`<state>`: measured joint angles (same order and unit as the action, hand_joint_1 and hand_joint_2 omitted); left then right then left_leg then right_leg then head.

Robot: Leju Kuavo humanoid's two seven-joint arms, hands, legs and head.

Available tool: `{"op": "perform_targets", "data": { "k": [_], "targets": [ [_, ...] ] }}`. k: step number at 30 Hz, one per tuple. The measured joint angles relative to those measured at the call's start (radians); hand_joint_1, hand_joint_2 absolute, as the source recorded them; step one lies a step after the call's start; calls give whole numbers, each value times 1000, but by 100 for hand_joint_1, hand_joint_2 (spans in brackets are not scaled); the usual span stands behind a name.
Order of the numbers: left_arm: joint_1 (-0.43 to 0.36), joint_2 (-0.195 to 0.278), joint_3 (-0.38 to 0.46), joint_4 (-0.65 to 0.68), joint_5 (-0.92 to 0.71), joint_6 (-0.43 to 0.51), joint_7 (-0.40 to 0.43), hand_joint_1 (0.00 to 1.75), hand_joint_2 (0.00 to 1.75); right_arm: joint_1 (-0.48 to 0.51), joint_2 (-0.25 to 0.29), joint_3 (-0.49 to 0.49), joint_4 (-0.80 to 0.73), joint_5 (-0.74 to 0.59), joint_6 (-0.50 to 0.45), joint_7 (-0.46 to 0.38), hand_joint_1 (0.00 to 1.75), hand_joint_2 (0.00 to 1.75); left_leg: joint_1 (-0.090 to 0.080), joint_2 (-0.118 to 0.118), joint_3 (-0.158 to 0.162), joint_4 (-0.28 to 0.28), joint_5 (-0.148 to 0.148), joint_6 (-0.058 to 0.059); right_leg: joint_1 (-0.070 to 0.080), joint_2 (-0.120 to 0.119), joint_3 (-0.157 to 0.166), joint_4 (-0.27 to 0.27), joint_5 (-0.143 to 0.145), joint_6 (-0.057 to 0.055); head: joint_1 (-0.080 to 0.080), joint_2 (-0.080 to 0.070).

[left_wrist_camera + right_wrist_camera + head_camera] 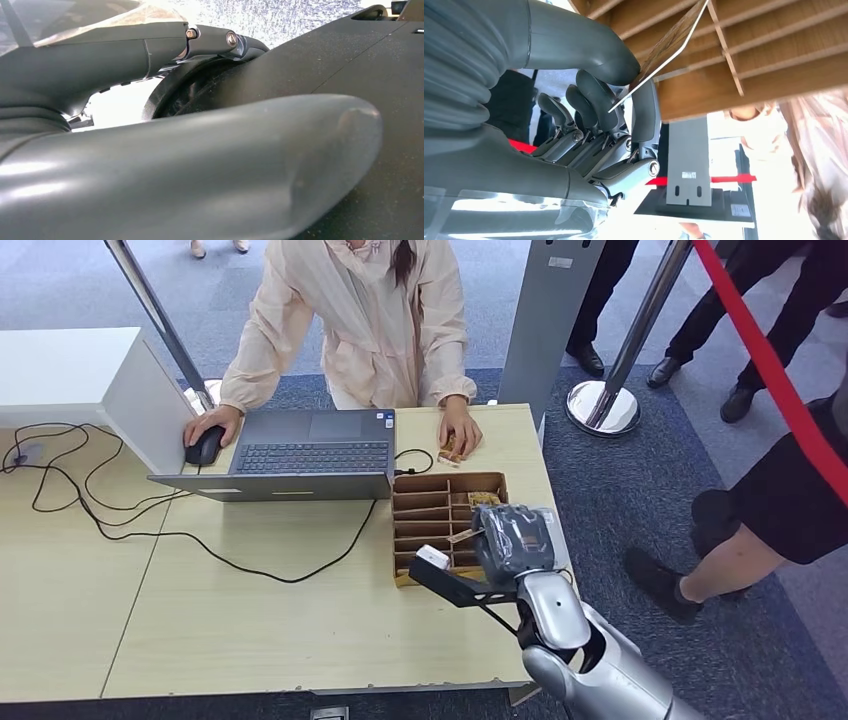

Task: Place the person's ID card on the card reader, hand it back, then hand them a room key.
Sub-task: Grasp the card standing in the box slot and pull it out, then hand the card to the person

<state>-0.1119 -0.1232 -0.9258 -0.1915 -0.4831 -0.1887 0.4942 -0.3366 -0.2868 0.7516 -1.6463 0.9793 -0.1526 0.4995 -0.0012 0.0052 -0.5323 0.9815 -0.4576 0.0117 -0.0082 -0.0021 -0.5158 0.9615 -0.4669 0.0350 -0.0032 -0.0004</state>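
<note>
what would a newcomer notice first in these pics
The robot's right hand hangs over a brown divided box at the table's right end, pinching a card between thumb and fingers. Across the table, a person in a pale jacket works a laptop, one hand on a black mouse. A red rope barrier slants across the right.

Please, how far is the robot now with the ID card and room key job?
The right robot hand pinches a card over the wooden slotted box, so the room key step looks in hand. The person's hand rests on something small, perhaps the returned ID. Handing over the card remains.
</note>
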Motion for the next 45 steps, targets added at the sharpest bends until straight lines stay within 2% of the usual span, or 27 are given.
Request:
{"op": "perform_targets", "data": {
  "k": [9,17,29,36,45],
  "targets": [
    [0,0,0,0,-2,-4,-1,0,0,-23,-1,-18,-63,-1,1,0,149,175,0,0,0,0,0,0,0,0,0,0,0,0,0,0],
    [0,0,0,0,-6,-5,-1,0,0,-51,-5,-63,-193,28,-57,0,144,175,0,0,0,0,0,0,0,0,0,0,0,0,0,0],
    [0,0,0,0,-26,-21,-10,0,0,-167,0,-103,-383,68,-84,-17,145,175,0,0,0,0,0,0,0,0,0,0,0,0,0,0],
    [-1,0,0,0,-44,-33,-17,0,0,-246,14,-116,-440,78,-115,-12,153,175,0,0,0,0,0,0,0,0,0,0,0,0,0,0],
    [-2,0,-2,0,-58,-41,-22,0,0,-309,41,-126,-436,67,-206,-12,166,175,0,0,0,0,0,0,0,0,0,0,0,0,0,0]
  ]
}}
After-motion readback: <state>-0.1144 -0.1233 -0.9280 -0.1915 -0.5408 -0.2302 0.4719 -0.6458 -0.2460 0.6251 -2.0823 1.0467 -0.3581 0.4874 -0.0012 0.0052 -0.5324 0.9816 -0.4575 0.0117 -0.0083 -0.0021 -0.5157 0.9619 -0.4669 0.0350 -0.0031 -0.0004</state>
